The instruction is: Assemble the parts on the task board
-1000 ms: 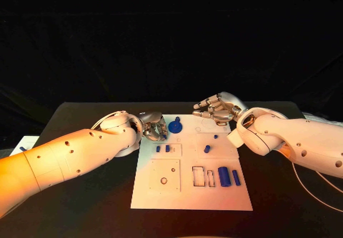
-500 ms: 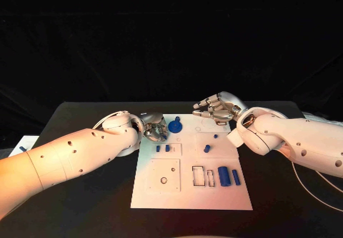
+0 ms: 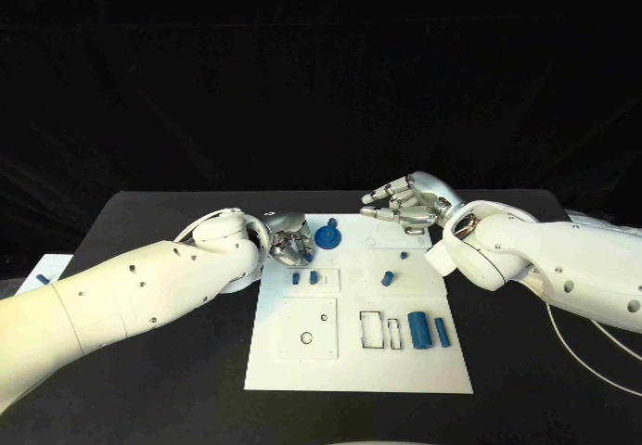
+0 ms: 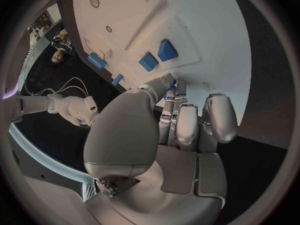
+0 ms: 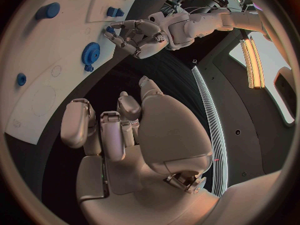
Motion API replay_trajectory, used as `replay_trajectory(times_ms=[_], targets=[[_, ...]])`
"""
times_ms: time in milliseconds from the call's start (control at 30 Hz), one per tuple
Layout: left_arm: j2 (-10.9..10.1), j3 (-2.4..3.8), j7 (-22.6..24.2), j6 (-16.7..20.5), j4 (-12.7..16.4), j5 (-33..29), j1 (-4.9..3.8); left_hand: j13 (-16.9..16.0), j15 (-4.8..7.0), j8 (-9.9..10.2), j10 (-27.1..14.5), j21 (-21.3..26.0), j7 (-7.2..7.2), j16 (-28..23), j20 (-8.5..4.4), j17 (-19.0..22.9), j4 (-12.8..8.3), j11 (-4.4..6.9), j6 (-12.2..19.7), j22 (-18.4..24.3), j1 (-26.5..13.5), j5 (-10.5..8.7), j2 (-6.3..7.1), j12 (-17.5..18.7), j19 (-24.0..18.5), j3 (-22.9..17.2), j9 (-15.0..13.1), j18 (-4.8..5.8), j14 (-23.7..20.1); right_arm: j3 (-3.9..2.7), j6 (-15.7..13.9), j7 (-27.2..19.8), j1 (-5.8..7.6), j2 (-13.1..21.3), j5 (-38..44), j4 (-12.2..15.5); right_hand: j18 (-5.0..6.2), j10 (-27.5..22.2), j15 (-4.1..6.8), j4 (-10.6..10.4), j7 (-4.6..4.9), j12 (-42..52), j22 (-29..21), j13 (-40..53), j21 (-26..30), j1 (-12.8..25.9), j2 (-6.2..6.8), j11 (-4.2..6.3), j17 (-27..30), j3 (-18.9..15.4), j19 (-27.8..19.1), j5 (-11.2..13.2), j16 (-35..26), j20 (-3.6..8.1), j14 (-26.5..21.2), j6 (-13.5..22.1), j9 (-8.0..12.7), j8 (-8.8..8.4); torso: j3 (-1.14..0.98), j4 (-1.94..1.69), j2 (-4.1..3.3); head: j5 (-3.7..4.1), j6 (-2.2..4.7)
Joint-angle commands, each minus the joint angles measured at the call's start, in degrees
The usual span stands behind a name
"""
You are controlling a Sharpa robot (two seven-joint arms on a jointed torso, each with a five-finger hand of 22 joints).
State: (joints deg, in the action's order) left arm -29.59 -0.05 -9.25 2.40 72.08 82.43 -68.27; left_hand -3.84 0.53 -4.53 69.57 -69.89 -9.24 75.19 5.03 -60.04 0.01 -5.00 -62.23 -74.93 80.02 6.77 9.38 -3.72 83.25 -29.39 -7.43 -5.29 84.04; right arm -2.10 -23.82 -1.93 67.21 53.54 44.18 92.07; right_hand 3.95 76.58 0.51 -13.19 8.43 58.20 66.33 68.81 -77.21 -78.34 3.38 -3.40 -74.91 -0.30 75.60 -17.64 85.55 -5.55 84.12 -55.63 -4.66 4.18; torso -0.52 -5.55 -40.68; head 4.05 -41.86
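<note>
Down on the black table (image 3: 160, 389), matte and dark, the white task board (image 3: 359, 371) lies flat in the middle, a smooth rectangular plate with faint outlined recesses. Nearest on it, at the right side, two blue cylinders lie side by side, the thicker cylinder (image 3: 420, 329) and the slimmer cylinder (image 3: 442, 332) just to its right, with two narrow rectangular slots (image 3: 380, 331) to their left and a square panel (image 3: 308, 328) with small round holes further left. A little farther along, a pair of small blue blocks (image 3: 305, 277) sits on the left part of the board, and a short blue peg (image 3: 387, 276) stands towards the right. Farther still, near the board's far left corner, there's the blue gear (image 3: 327, 238), round and toothed, with a little knob at its far side. The left hand (image 3: 285, 238), silver and glossy, hovers right beside that gear at the board's left edge, fingers curled inward and close together; a small blue piece shows at their tips, and whether they touch the gear I cannot tell. The right hand (image 3: 405, 206) hangs over the far right corner of the board, fingers bent but spread apart, holding nothing. Behind the table, the room is black all the way back.
</note>
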Motion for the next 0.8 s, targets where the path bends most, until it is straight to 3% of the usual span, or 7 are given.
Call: replay_trajectory(times_ms=[33,167,400,667,800], targets=[[0.01,0.00,-0.64,-1.30,0.01,0.38,0.03,0.12,-0.66,0.72,-1.09,0.04,-0.28,0.11,0.52,0.31,-0.25,-0.33,1.15,0.07,-0.70,0.05,0.37,0.33,0.08,-0.28,0.41,0.77,0.99,0.00,0.59,-0.31,-0.04,0.00,0.35,0.03,1.09,0.05,0.32,0.05,-0.09,0.02,-0.06,-0.02,0.27,0.10,-0.46,0.11,-7.08,-0.37,-0.38,-0.39,-0.15,0.08,4.07,-0.40,-0.08,0.07,0.03,-0.03,0.00,0.08,-0.02],[-0.06,0.00,-0.78,-1.21,0.01,0.27,0.04,0.17,-1.05,1.10,-2.85,0.52,-0.62,0.17,0.93,0.73,-0.37,-0.80,3.54,0.32,-1.17,0.08,0.94,0.30,-0.13,-0.50,1.30,0.66,0.87,0.00,0.57,-0.26,-0.04,0.03,0.35,-0.01,1.11,-0.04,0.32,0.04,-0.09,-0.16,-0.17,-0.17,0.35,0.04,-0.56,0.11,-6.92,-0.46,-0.43,-0.38,-0.26,0.09,4.03,-0.43,-0.09,0.07,0.02,-0.03,-0.01,0.07,-0.04],[-0.24,0.00,-0.93,-0.74,0.05,0.22,0.04,0.16,-1.28,1.06,-3.97,0.97,-0.79,0.19,1.21,1.12,-0.52,-1.07,4.88,0.57,-1.40,0.09,1.27,0.27,-0.30,-0.62,1.96,0.54,0.75,0.00,0.46,0.13,-0.04,0.20,0.48,-0.12,1.26,-1.10,0.33,0.09,-0.08,-2.44,-0.89,-1.70,0.77,-0.08,-0.58,0.12,-6.27,-0.54,-0.87,-0.39,-0.65,0.10,3.88,-0.39,-0.08,0.04,0.05,-0.05,0.01,0.02,-0.06],[-1.21,0.01,-1.17,0.40,0.22,-0.23,0.04,0.26,-1.72,1.04,-6.90,2.50,-1.16,0.31,1.66,1.89,-1.02,-1.63,8.27,1.55,-1.46,0.15,1.62,0.28,-0.80,-0.51,3.43,0.21,0.56,0.00,1.61,1.78,-0.04,0.54,3.59,-1.31,1.63,-11.19,0.36,-0.22,0.00,-25.77,-2.88,-19.21,2.30,-2.01,-1.61,0.10,-3.59,-1.03,-1.84,0.12,-2.66,0.18,3.28,-0.34,-0.11,0.05,0.05,-0.02,0.08,0.11,0.14],[-2.80,0.03,-0.01,2.91,1.06,-2.77,0.03,0.31,-2.07,0.89,-9.43,3.79,-1.55,0.53,1.98,1.93,-1.54,-2.09,8.83,2.41,-0.96,0.20,1.31,0.29,-1.20,-0.15,3.65,-0.04,0.48,0.00,4.32,3.97,-0.04,1.04,10.38,-2.68,1.98,-16.13,0.14,1.55,0.40,-35.95,-4.79,-28.02,3.58,-7.60,-2.31,-0.48,-1.42,2.19,-2.84,1.88,-4.21,0.14,2.88,-1.64,-0.30,0.46,0.09,-0.02,0.12,0.30,0.34]])
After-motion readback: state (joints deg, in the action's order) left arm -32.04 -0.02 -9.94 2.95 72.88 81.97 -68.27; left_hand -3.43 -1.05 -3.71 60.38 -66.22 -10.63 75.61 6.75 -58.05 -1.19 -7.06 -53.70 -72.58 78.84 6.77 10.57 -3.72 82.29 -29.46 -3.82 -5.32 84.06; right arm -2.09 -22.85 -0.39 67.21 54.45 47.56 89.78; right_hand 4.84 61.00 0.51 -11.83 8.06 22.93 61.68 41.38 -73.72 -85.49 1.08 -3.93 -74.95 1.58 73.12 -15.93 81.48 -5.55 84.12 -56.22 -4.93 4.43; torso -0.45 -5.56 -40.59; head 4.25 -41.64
